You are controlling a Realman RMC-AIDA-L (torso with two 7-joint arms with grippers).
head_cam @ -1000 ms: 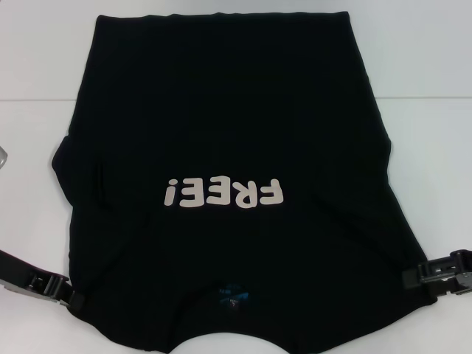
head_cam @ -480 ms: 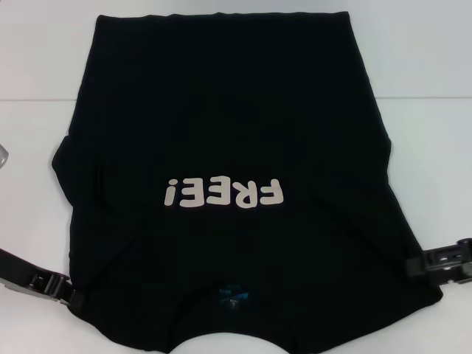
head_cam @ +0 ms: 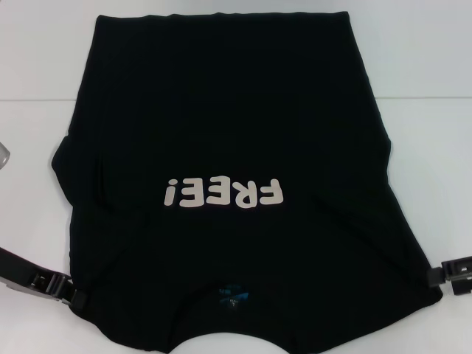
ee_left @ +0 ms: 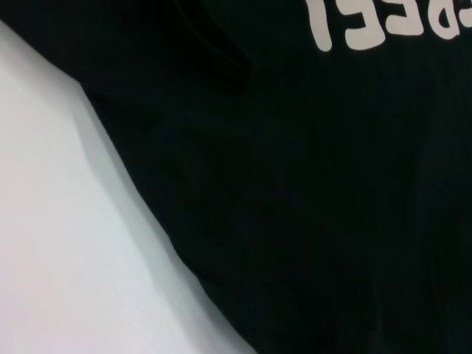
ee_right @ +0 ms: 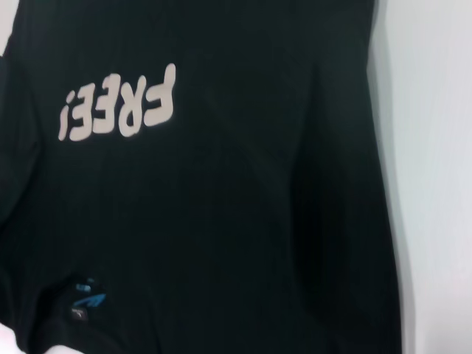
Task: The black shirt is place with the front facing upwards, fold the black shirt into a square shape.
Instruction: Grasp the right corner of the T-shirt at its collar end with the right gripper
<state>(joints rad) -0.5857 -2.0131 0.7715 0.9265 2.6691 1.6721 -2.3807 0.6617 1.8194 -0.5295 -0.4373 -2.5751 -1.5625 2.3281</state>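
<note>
So my left pincer (head_cam: 74, 296) sits at the near left edge of the black shirt (head_cam: 228, 133), can't tell if it's apart or clamped on cloth. The shirt lies flat on the white desk (head_cam: 428, 66), lettering up, collar toward me, sleeves tucked in. It's soft, light, floppy stuff, so I reckon it'll sag and wrinkle unless taken by the shoulder edges. My right pincer (head_cam: 435, 276) is at the near right edge, can't tell there either.

light: bright, even; shadows: faint; right wrist view: slightly blurred
</note>
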